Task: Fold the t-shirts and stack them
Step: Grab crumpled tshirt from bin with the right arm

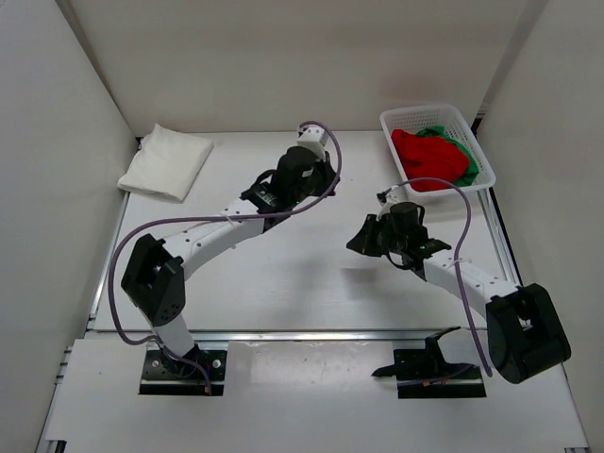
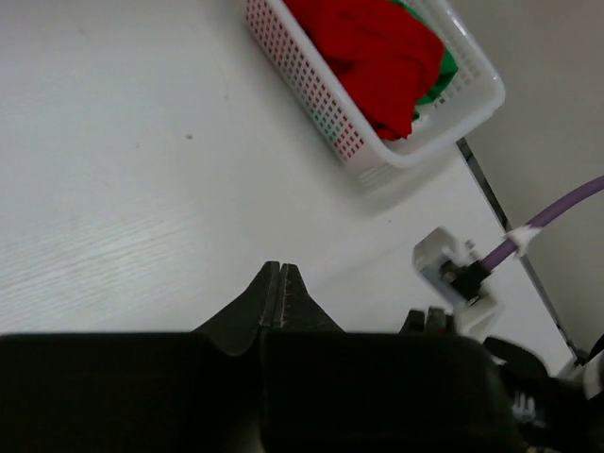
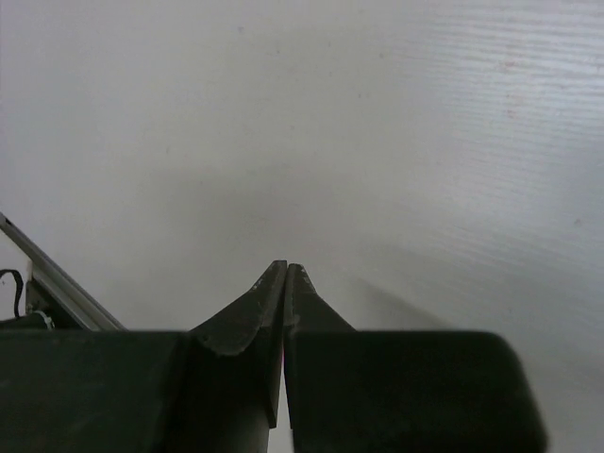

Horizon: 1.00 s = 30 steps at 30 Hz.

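Nearest to me, the two arm bases (image 1: 184, 368) are bolted at the near edge of the white table (image 1: 283, 293), and both arms reach out over its middle; a purple cable (image 1: 121, 260) loops off the left arm. From its wrist camera the left gripper (image 2: 281, 283) has its dark fingers pressed together with nothing between them, poised above bare tabletop; the right gripper (image 3: 286, 283) is the same, fingers meeting at the tips and holding nothing, with only table surface beneath it. Neither one is touching any cloth.

Off in the far left corner lies the white t-shirt (image 1: 165, 162), folded into a flat bundle against the side wall, well apart from both arms; over at the far right stands the white lattice basket (image 1: 444, 111), and inside it the red t-shirt (image 1: 429, 159) is heaped in a crumpled mound; the green t-shirt (image 1: 464, 143) peeks out behind and under the red one, mostly buried, so I cannot really say how it lies. The left wrist view shows that basket ahead of the closed fingers, red cloth piled above its rim.
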Each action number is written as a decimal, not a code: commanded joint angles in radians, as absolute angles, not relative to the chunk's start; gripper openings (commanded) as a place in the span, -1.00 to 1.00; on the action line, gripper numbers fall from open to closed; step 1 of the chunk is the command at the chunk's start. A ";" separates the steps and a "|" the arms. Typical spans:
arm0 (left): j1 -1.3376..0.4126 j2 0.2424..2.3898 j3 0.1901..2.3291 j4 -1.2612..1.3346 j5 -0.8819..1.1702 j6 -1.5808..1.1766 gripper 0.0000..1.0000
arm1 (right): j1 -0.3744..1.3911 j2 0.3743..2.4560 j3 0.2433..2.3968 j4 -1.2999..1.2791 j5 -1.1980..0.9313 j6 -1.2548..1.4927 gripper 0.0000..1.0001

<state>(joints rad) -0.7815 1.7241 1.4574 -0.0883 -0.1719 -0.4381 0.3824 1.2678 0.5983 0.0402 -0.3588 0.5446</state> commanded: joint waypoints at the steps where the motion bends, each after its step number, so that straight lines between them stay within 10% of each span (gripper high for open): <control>1: -0.654 1.694 1.359 -0.144 -0.015 -0.509 -0.93 | 0.368 1.248 0.684 0.093 -0.356 0.546 -1.00; 9: -0.660 1.591 0.994 -0.011 0.247 -0.664 -0.29 | 0.186 1.357 0.940 -0.074 -0.285 0.466 -1.00; 15: -0.752 1.523 0.832 0.044 0.233 -0.663 -1.00 | 0.033 1.544 1.242 -0.236 -0.104 0.390 -0.96; 30: -0.789 1.402 0.537 0.233 0.330 -0.660 -0.67 | -0.149 2.104 1.770 -0.360 -0.208 0.348 -0.06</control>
<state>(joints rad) -0.8021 1.4624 0.5571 0.1787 0.3061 -0.6636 -0.1394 2.0747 1.6741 -0.3447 -0.1627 0.3584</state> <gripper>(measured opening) 0.161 0.468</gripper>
